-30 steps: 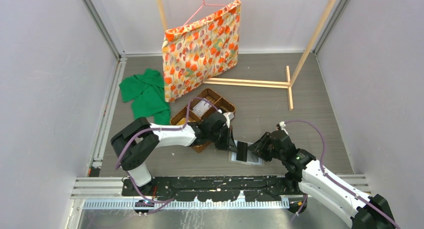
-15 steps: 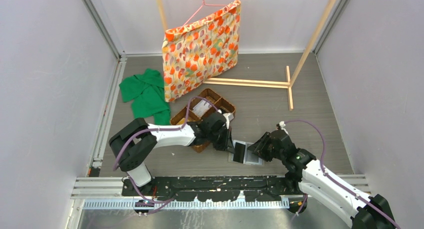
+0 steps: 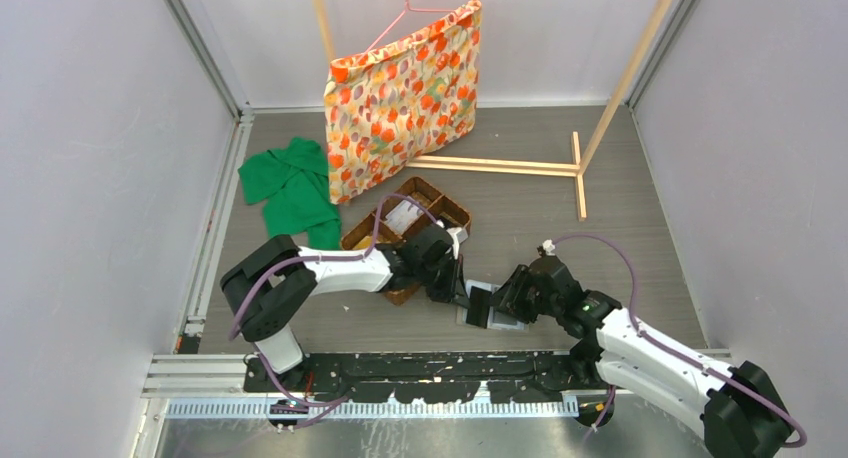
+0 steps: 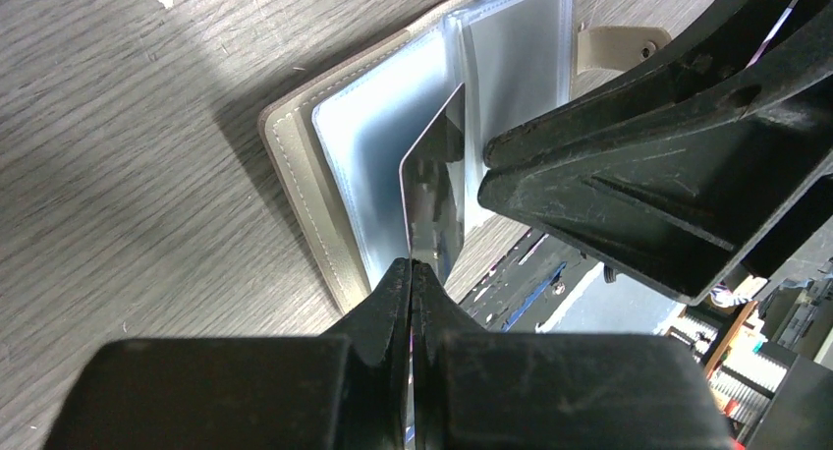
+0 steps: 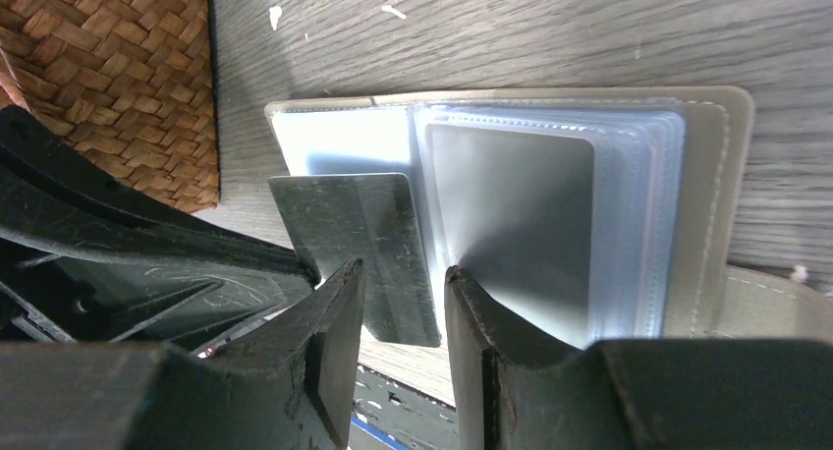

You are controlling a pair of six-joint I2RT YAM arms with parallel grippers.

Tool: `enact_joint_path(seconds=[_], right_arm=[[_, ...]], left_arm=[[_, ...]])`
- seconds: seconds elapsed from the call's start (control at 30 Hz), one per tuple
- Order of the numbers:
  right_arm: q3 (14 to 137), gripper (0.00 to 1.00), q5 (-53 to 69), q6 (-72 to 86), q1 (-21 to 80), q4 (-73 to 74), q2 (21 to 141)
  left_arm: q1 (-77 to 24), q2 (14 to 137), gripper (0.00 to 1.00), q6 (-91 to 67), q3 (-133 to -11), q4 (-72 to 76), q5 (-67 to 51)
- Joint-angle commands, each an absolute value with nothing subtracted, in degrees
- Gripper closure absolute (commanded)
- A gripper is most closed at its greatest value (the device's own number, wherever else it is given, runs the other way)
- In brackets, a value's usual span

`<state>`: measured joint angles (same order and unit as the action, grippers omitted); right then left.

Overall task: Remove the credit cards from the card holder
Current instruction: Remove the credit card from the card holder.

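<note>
Card holder (image 4: 295, 165) lies open and flat on the counter (image 3: 560, 228), close to the near edge, just past the rail by the arm bases. L fingers (image 4: 411, 283) are pinched tight on one long edge of a credit card (image 4: 439, 199). The card stands tilted up over the holder's L page of clear sleeves, its far end near the spine fold. R fingers (image 5: 334, 322) are approx half apart, one on each side of the card's free part; can't tell if they touch it. A second card (image 5: 511, 224) sits in the top sleeve of the other page, all its edges inside the plastic. The wicker basket (image 5: 98, 67) is just beside the holder on the L arm's side, so it's tight there. Bare counter lies to the R of the holder and beyond it, so there's room that way.
</note>
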<state>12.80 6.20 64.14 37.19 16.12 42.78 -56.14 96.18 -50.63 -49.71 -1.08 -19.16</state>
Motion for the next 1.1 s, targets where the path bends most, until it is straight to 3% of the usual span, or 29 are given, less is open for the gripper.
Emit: enact_joint_path(seconds=[0.0,0.47,1.07], right_arm=[[14.6,0.59,7.0,63.2,38.4,12.4,44.5],[12.4,0.59,5.9,64.8,39.5,9.1,48.2],[12.3,0.59,5.8,65.0,39.8,8.3,48.7]], left_arm=[[-56.2,97.1,0.99,-50.8,-51.8,1.4,-20.2],[-56.1,98.0,0.99,-52.0,-51.8,4.0,-22.8],[-56.2,100.5,0.89,-54.2,-52.0,8.4,-26.1]])
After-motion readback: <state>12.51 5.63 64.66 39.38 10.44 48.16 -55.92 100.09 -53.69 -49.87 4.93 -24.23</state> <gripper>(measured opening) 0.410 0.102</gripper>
